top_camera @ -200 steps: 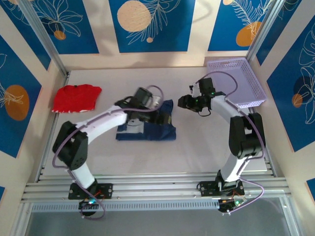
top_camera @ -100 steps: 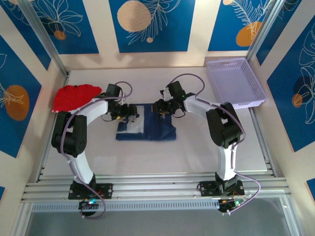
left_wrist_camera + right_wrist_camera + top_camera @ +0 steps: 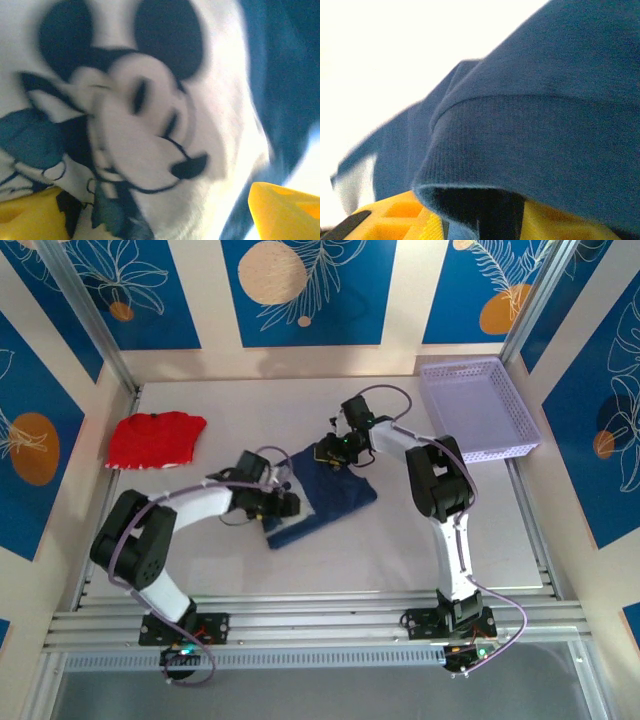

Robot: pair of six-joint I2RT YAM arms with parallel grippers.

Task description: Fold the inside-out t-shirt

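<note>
Navy-blue, folded into a skewed bundle around the middle of the table (image 3: 400, 540): inside-out t-shirt (image 3: 335, 498), with a white cartoon-mouse print (image 3: 150, 125), blurred, in the left wrist view. Left end effector (image 3: 287, 504) at the bundle's near-left edge, yellow fingers (image 3: 282, 210) spread wide, nothing clamped. Right end effector (image 3: 330, 452) at the bundle's far edge, part open at the ribbed hem (image 3: 510, 145), cloth not yet pinched between its fingers. Red garment (image 3: 153, 438) near the far-left corner; lavender basket (image 3: 480, 410) at the far-right corner.

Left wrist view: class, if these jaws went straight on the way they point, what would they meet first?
The navy t-shirt, at its cartoon print, close ahead; exact depth is unclear.
</note>
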